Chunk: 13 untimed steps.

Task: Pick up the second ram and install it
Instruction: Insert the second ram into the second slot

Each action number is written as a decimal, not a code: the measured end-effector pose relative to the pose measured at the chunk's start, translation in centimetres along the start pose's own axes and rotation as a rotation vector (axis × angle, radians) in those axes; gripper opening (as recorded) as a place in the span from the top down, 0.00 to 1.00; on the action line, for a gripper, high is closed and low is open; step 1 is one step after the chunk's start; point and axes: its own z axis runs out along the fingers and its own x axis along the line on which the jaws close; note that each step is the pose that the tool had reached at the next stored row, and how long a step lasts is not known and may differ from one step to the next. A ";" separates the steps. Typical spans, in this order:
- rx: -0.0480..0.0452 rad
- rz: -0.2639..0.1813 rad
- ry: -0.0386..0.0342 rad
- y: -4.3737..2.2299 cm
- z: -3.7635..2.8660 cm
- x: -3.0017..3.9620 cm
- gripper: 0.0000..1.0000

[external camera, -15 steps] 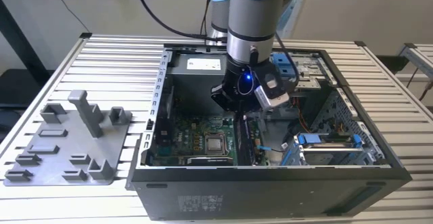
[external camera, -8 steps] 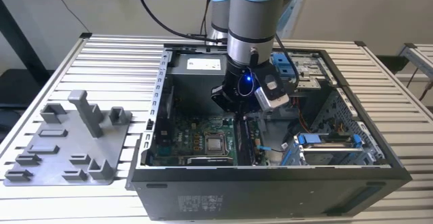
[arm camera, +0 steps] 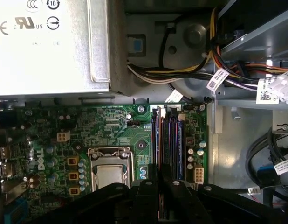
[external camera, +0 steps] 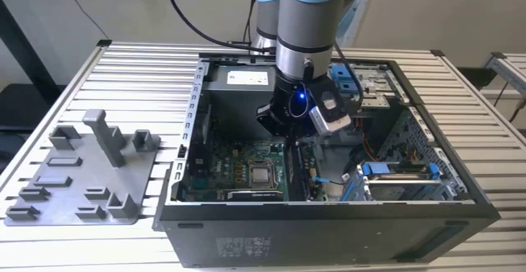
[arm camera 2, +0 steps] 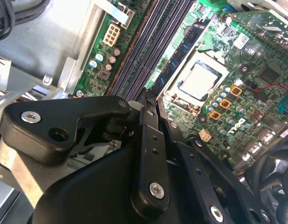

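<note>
The gripper (external camera: 289,138) hangs low inside the open computer case (external camera: 329,213), right over the memory slots (arm camera: 168,140) beside the processor socket (arm camera: 109,170). The second ram (arm camera 2: 183,49) stands in the slot next to the socket, a thin dark bluish strip just ahead of the fingertips. The fingers are nearly closed, but I cannot tell whether they grip it

Open case on a table, tray beside it

The case (external camera: 329,223) lies on the table (external camera: 140,75); the tray (external camera: 82,180) sits beside it on the exterior view's left. Inside, the motherboard (external camera: 238,161) carries the CPU socket (arm camera: 108,173) next to the slots (arm camera: 167,140). The gripper (external camera: 297,138) hangs above the slots.
</note>
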 end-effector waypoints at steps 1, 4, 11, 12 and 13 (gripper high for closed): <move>0.0002 0.000 0.0001 -0.01 0.05 0.00 0.86; 0.0004 -0.001 0.0001 -0.08 0.36 0.01 0.86; 0.0003 -0.001 0.0001 -0.27 1.26 0.03 0.86; 0.0003 -0.001 0.0001 -0.27 1.38 0.04 0.86; 0.0003 -0.001 0.0001 -0.27 1.47 0.04 0.86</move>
